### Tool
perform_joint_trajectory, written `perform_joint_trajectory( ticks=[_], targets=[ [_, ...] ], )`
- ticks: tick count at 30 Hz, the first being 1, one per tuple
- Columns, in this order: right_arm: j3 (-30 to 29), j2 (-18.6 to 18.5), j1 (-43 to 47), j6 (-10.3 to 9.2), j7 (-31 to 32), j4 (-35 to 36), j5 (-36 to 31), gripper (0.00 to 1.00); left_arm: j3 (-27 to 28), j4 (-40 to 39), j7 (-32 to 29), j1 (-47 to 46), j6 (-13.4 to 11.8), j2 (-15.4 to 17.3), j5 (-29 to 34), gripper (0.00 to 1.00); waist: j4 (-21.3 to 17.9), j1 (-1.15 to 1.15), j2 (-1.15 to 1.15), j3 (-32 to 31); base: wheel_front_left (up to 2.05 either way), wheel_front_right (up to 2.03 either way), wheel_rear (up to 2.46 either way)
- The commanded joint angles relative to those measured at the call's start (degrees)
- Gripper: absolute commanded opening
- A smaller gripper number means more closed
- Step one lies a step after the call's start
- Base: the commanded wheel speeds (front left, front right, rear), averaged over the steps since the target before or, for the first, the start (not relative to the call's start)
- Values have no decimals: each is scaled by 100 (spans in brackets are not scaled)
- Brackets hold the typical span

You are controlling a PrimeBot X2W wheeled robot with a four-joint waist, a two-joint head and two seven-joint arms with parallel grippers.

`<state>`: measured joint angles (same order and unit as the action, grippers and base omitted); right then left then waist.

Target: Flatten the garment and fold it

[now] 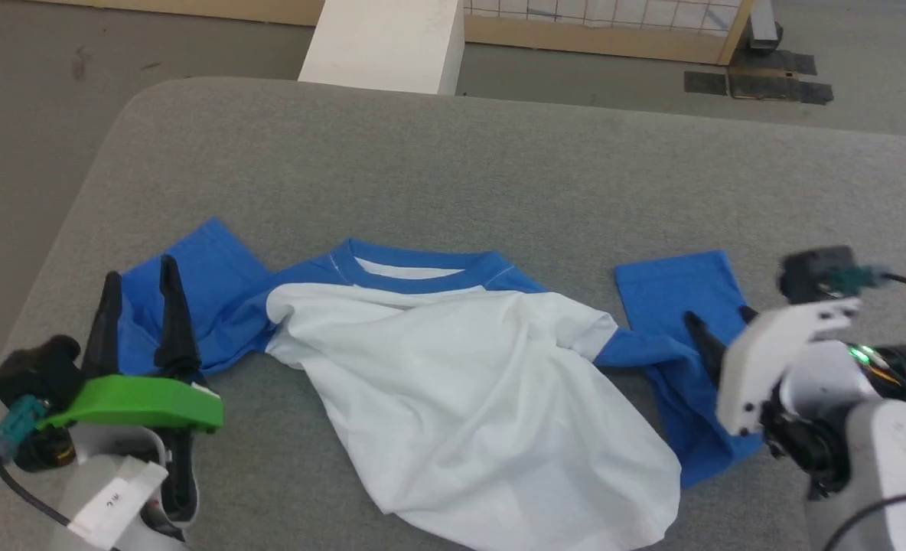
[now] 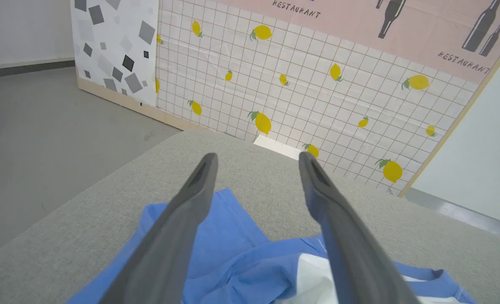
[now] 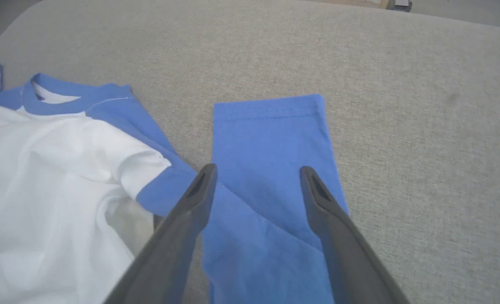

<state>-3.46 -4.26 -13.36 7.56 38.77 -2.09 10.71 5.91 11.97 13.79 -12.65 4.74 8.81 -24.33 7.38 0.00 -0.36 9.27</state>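
The T-shirt is lying rumpled on the tabletop, long axis sleeve to sleeve, and I am hovering my left tool, wide open, over the sleeve left of the neckband, and my right tool, wide open, over the sleeve right of it.

The left tool, two long dark fingers above a green wrist cover, sits at lower left with its fingers spread wide, gripping nothing. The right tool, in a white wrist casing, angles up and leftward, equally parted.
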Motion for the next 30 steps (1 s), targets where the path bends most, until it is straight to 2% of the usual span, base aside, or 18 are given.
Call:
perform_joint_trajectory(
  ticks=[1,9,16,17,18,19,25,30],
  targets=[
    [225,-50,-154,-8,125,12,-36,100,9,-52,46,125,-29,-40,1,100,38,0,36,31,0,0,0],
    [1666,-270,-943,-8,549,-628,-236,100,25,-167,88,196,-59,-161,-18,100,181,0,36,219,0,0,0],
    [2316,-329,-1362,-8,491,-1321,-95,100,-28,-165,101,78,-31,-177,-2,100,349,0,36,355,0,0,0],
    [2314,-329,-1395,-8,415,-1346,-73,96,-31,-167,103,76,-30,-180,3,100,360,0,36,362,0,0,0],
    [2299,-336,-1438,-8,278,-1347,-75,25,-30,-173,105,75,-28,-184,8,100,370,0,36,367,0,0,0],
    [2312,-360,-1454,-8,190,-1343,-82,0,-33,-168,106,77,-27,-194,3,100,384,0,36,361,0,0,0],
    [2418,-582,-1146,-8,52,-814,87,0,-14,-145,111,132,-28,-187,17,100,385,0,36,189,0,0,0],
    [2745,-910,-325,-8,620,-57,605,0,-63,-121,100,190,-35,-194,19,100,359,0,36,-22,0,0,0]
  ],
)
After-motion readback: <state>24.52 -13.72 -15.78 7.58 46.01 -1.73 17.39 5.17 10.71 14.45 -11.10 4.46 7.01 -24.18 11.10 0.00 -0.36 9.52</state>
